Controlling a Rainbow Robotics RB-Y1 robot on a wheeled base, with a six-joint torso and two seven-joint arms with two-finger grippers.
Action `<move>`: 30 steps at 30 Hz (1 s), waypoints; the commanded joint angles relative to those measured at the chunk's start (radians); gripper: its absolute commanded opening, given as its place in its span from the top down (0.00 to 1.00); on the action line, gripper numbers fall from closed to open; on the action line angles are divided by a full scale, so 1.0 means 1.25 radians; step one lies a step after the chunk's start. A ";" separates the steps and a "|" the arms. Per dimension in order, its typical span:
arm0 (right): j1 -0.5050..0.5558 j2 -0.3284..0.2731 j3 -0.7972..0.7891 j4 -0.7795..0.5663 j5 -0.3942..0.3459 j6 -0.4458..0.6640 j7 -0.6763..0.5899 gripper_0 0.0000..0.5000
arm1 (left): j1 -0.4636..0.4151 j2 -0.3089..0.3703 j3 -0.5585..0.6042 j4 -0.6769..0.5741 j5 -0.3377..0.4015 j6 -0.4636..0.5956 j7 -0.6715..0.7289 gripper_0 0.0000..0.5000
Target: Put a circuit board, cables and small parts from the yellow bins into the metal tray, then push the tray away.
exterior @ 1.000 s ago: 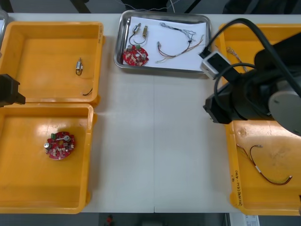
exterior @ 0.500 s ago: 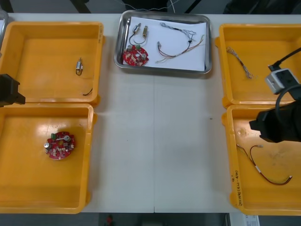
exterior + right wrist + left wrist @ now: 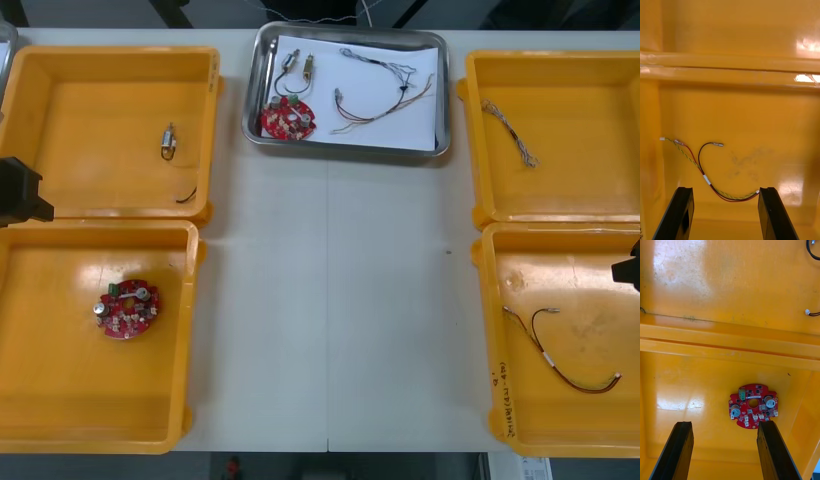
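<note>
a light table (image 3: 330,300) bears 4 yellow bins, 2 at each side: left far bin (image 3: 100,100), left near bin (image 3: 60,380), right far bin (image 3: 590,120), right near bin (image 3: 580,290). a metal tray (image 3: 252,110) sits between the 2 far bins, near the table's far edge.

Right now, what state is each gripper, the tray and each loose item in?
Left gripper, open above near left bin.
Circuit board, flat there, ungripped.
Right gripper, open above near right bin.
Red and yellow cable, loose there.
Metal tray, loaded, at table's far edge.
Twisted cable, loose in far right bin.
Small metal part, loose in far left bin.
</note>
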 commanded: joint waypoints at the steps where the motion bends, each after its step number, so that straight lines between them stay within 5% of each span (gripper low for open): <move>1: -0.016 -0.054 -0.051 0.066 -0.044 0.002 0.009 0.00 | 0.012 -0.006 0.023 -0.021 -0.006 0.005 -0.065 0.00; 10: -0.049 -0.113 -0.058 0.151 -0.079 0.002 0.028 0.00 | 0.012 -0.006 0.023 -0.021 -0.006 0.005 -0.065 0.00; 30: -0.061 -0.115 -0.047 0.164 -0.089 0.002 0.029 0.00 | 0.012 -0.006 0.023 -0.021 -0.006 0.005 -0.065 0.00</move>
